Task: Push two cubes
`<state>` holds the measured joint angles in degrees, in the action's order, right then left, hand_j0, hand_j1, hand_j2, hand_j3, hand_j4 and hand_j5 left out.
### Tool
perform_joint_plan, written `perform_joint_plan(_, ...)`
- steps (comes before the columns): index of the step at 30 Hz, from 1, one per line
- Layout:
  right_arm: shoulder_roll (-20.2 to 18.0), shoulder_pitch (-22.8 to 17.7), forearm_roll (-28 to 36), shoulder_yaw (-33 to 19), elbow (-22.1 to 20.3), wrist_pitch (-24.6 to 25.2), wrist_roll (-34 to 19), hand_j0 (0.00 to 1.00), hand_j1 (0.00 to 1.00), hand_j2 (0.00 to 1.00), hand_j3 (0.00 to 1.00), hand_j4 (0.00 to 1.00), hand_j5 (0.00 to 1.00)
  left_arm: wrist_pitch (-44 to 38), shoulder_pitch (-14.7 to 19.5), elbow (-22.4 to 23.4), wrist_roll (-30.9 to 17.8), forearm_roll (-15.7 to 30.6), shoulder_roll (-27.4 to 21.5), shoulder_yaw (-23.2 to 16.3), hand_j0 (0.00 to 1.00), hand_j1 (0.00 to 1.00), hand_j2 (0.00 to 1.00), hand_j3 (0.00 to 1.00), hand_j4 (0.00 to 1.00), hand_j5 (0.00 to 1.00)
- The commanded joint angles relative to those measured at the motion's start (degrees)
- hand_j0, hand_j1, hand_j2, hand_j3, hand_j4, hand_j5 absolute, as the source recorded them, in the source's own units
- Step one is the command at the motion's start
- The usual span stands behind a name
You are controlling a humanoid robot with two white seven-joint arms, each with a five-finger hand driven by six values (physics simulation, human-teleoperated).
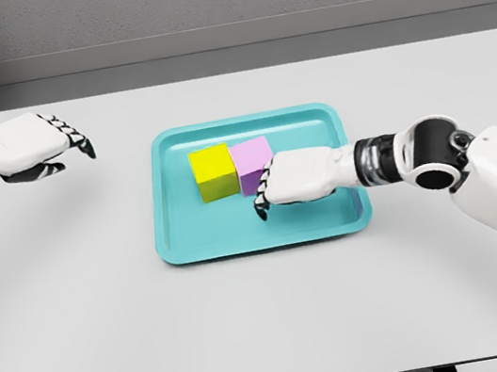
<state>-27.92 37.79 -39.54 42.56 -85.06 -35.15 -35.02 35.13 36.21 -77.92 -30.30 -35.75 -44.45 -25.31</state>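
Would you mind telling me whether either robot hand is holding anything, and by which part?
Nothing is held. The right robot hand only presses its fingertips against the pink cube's right side.

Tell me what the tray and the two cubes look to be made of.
Teal tray: probably moulded plastic, matte, with rounded corners and a raised rim. Yellow cube and pink cube: flat, uniform colour with no grain or gloss, perhaps plastic or painted wood; a simulator render leaves it open.
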Motion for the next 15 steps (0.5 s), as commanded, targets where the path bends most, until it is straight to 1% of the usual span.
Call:
perform_joint_plan(1, 0.4, 0.0, 0.2, -0.1, 0.7, 0.1, 0.0, 0.58, 0.58, 0.58, 0.58, 0.58, 0.58, -0.1, 0.0, 0.1, 0.1, 0.3, -0.3, 0.2, 0.63, 0.63, 0.63, 0.63, 0.63, 0.63)
perform_joint_plan(3, 0.4, 0.0, -0.1, -0.1, 0.8, 0.1, 0.0, 0.58, 0.58, 0.58, 0.58, 0.58, 0.58, -0.1, 0.0, 0.1, 0.1, 0.9, -0.6, 0.2, 0.63, 0.63, 0.63, 0.63, 0.63, 0.63)
perform_joint_plan(6, 0.4, 0.3, -0.1, 0.0, 1.1, 0.1, 0.0, 0.58, 0.58, 0.58, 0.58, 0.58, 0.58, -0.1, 0.0, 1.6, 0.1, 1.2, -0.9, 1.8, 0.63, 0.63, 0.63, 0.63, 0.63, 0.63)
perform_joint_plan(15, 1.4, 0.4, -0.2, 0.0, 0.9, 0.1, 0.0, 0.58, 0.58, 0.58, 0.58, 0.58, 0.58, -0.1, 0.0, 1.6, 0.1, 1.6, -1.2, 1.8, 0.63, 0.63, 0.63, 0.63, 0.63, 0.63)
